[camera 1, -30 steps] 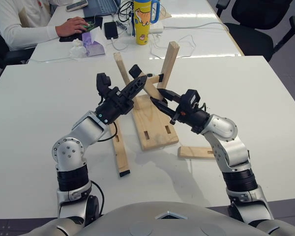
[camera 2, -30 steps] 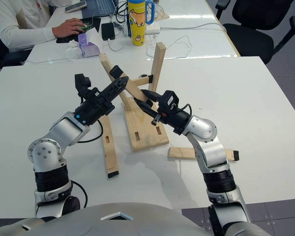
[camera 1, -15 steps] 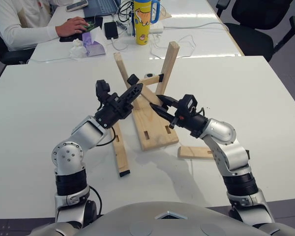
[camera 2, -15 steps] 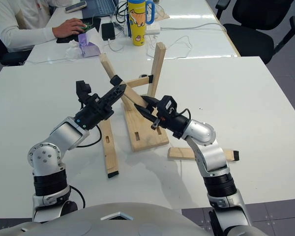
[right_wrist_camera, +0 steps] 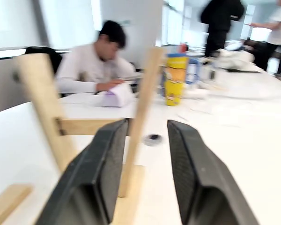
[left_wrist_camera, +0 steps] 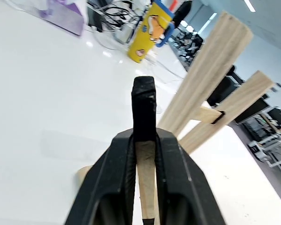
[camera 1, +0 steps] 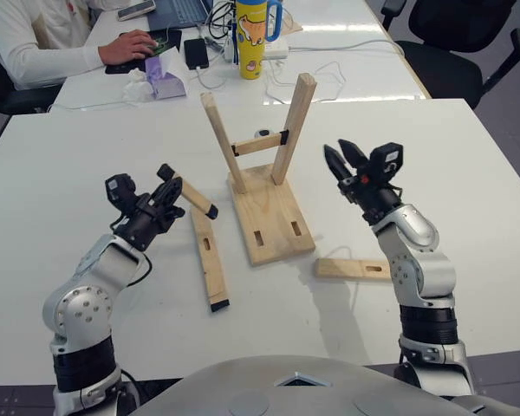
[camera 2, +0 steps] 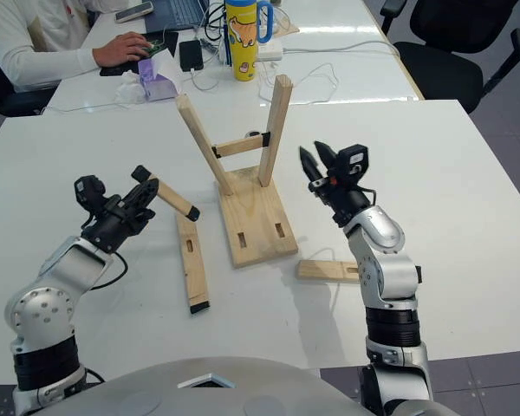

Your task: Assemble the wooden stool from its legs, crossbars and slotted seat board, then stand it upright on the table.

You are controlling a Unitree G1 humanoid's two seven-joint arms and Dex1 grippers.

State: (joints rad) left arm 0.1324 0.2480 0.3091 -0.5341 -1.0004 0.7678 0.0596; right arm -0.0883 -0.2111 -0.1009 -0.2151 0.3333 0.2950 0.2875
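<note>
At table [camera 1: 52, 173] centre, seat board [camera 1: 273, 221] lies flat, two legs [camera 1: 293, 128] standing in it, crossbar [camera 1: 258, 144] joining them. Left gripper [camera 1: 167, 186], left of board, clamps short wooden bar [camera 1: 198, 201]. Loose leg [camera 1: 210, 264] lies flat just beside board's left edge; another leg [camera 1: 351, 269] near right arm. Right gripper [camera 1: 340, 154] spread wide, empty, just right of standing legs.

Loose leg [camera 1: 342, 269] partly behind right forearm

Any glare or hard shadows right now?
Left eye view: glare on the far table past the yellow cup; soft shadow on the white table off the seat board's near edge. Left wrist view: highlights on the far table beside the cup.
</note>
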